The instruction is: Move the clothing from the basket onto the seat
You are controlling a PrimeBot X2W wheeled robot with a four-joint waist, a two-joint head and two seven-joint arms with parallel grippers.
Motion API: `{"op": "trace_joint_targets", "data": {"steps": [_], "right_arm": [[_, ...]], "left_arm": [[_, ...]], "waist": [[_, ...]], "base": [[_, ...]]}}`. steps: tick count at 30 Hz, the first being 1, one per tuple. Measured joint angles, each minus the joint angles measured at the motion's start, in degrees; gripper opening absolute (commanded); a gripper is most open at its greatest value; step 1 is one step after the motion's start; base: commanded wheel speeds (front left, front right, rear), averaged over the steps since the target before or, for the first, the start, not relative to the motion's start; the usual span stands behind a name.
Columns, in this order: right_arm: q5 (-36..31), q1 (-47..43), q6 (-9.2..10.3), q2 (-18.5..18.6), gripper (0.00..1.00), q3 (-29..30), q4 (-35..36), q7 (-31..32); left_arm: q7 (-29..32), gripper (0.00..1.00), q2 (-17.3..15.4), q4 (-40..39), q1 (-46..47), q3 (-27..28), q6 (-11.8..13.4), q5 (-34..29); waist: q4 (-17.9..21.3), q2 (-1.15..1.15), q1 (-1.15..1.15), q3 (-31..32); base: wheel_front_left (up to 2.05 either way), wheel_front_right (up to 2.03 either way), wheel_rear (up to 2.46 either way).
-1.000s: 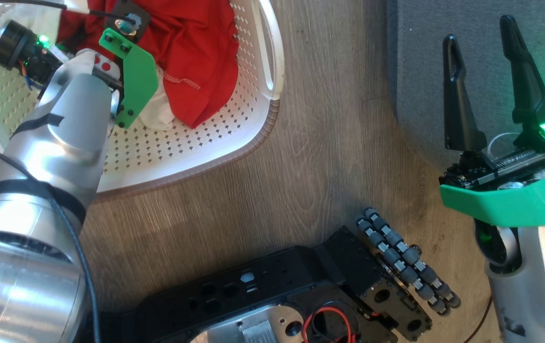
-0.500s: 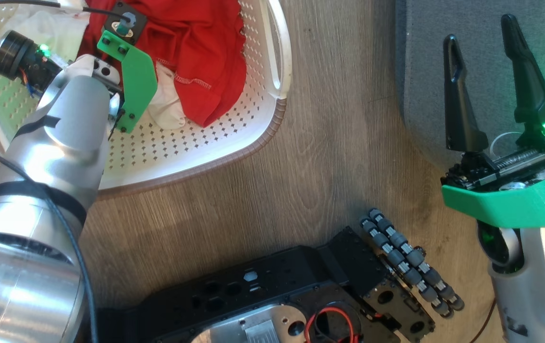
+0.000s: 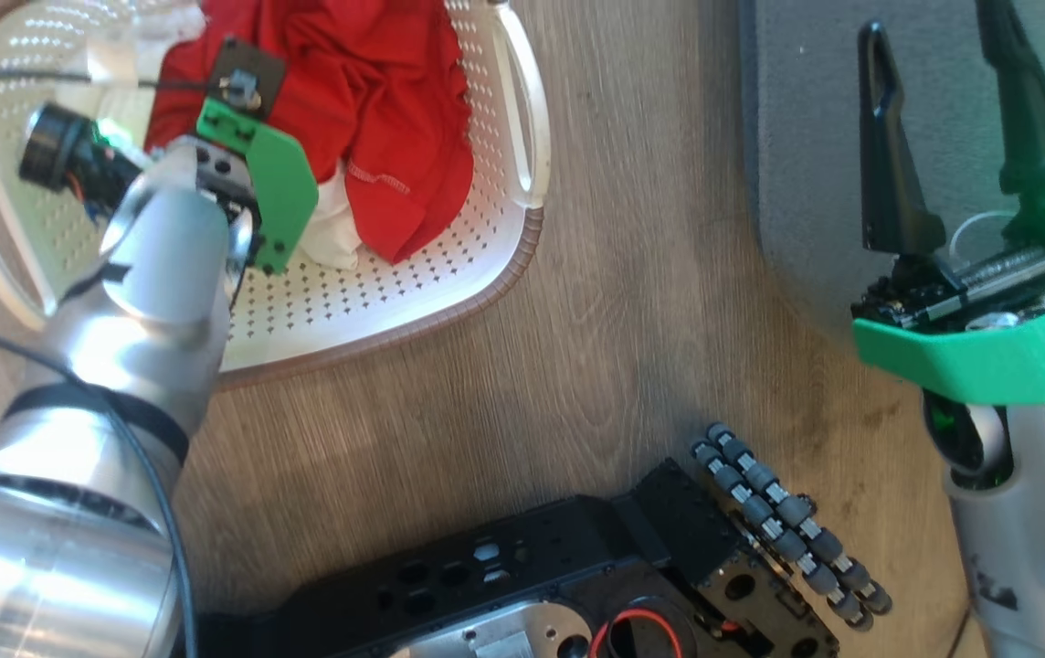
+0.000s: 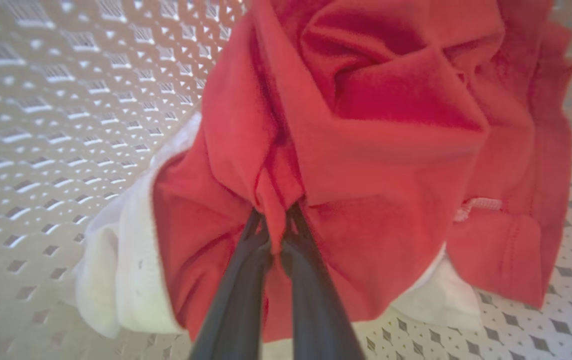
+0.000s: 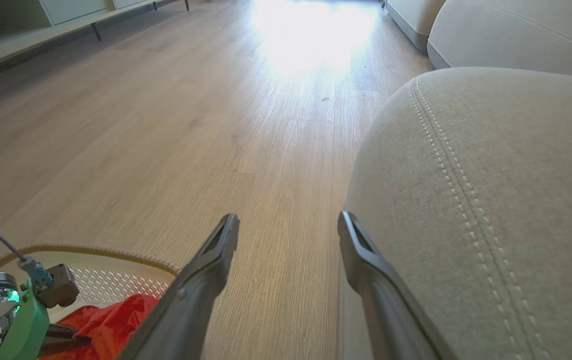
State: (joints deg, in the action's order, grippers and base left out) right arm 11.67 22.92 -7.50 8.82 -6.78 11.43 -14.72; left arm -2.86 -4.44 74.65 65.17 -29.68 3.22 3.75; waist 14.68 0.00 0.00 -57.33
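Clothing, in the head view, sits bunched in the basket on the floor. Its long axis runs up and down the view, stitched hem end toward the near rim. We see the left arm bent over the basket, wrist angled down into the red heap. The right tool hovers at the seat edge, fingers spread wide, empty.

Left wrist view: the left tool is pinched tight on a red fold, with white trim at lower left and perforated basket behind.

Right wrist view: we see wide-spread fingers between the floor and the seat's rounded, stitched corner. The basket with red cloth is at lower left.
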Motion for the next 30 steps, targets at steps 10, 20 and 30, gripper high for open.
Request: {"op": "trace_joint_targets", "data": {"steps": [10,20,30], "right_arm": [[1.47,-0.14,0.00,1.07,1.00,-0.46,-0.53,0.00],[1.49,-2.88,0.00,2.25,1.00,-1.24,-2.74,0.00],[1.60,-6.30,0.00,2.01,1.00,-1.33,-5.94,0.00]], "left_arm": [[-9.80,0.00,2.08,-0.20,-1.85,2.19,-0.43,5.11],[-11.35,0.00,2.33,-10.60,-10.94,3.66,-2.93,9.06],[-11.40,0.00,2.43,-25.82,-23.38,9.28,-3.56,9.21]], "waist": [[-2.40,0.00,0.00,6.34],[-5.29,0.00,0.00,16.87],[-7.45,0.00,0.00,28.13]], "base": [[0.00,0.00,0.00],[0.00,0.00,0.00],[0.00,0.00,0.00]]}}
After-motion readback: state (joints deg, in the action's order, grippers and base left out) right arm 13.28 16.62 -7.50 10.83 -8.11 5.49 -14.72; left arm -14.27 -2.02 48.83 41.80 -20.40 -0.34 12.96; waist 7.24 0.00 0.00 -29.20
